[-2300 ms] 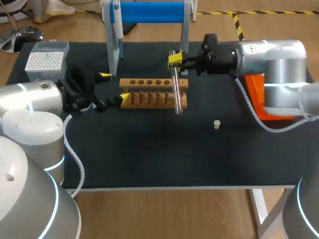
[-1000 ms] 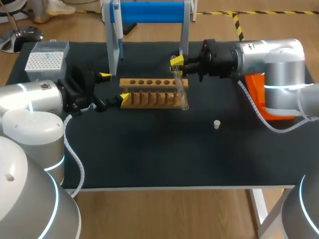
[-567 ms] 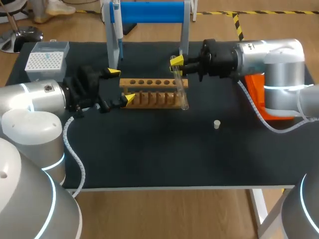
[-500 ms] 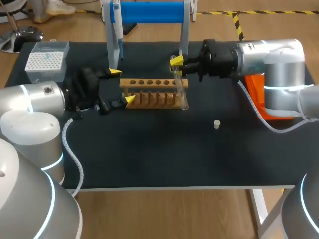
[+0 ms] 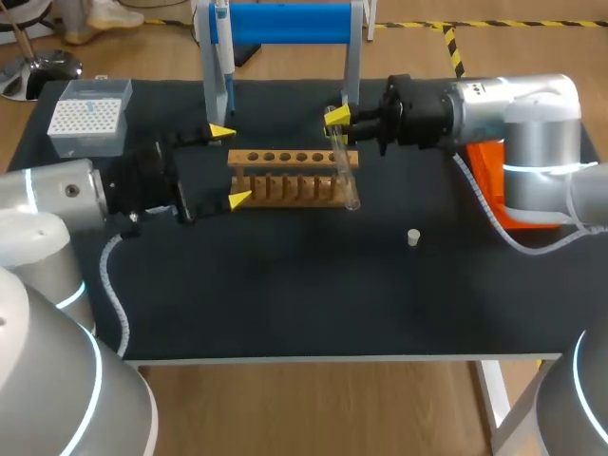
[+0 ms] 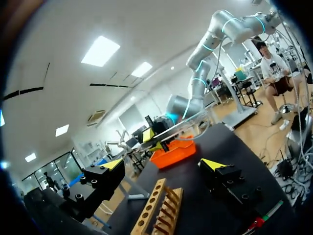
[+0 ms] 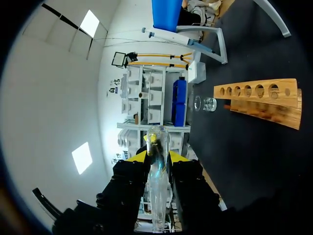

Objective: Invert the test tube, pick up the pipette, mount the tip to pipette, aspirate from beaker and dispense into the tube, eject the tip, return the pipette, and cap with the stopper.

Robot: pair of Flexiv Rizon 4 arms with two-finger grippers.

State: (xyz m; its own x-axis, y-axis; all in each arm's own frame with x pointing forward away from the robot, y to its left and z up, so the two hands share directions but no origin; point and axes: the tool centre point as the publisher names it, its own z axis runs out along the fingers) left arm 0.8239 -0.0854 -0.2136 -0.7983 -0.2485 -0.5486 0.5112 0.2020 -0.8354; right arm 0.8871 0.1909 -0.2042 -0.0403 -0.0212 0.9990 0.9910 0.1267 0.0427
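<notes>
Lying nearest on the black worktop [image 5: 285, 294] is a small white stopper [image 5: 413, 237], alone and well apart from both arms. Farther back stands a wooden rack [image 5: 294, 177] with a row of holes along its top. The left gripper [image 5: 230, 165] sits just off the rack's left end, its fingers spread wide with nothing between them. In the left wrist view the rack [image 6: 151, 210] lies ahead, in line with the gap between the fingers.

At the rack's right end a glass tube [image 5: 344, 171] hangs tilted, its lower end just beside the rack; whether it touches the worktop I cannot tell. Its upper end is clamped in the right gripper [image 5: 334, 122], whose arm comes in level from the right. The right wrist view shows the tube [image 7: 157, 186] pinched from both sides. A small glass beaker [image 7: 209, 104] stands on the worktop off the rack's left end.

An orange bin [image 5: 494, 180] sits under the right arm. At the back a pipette [image 5: 226, 66] hangs on a blue-barred stand [image 5: 285, 21], and a tip box [image 5: 87, 117] sits in the far left corner.
</notes>
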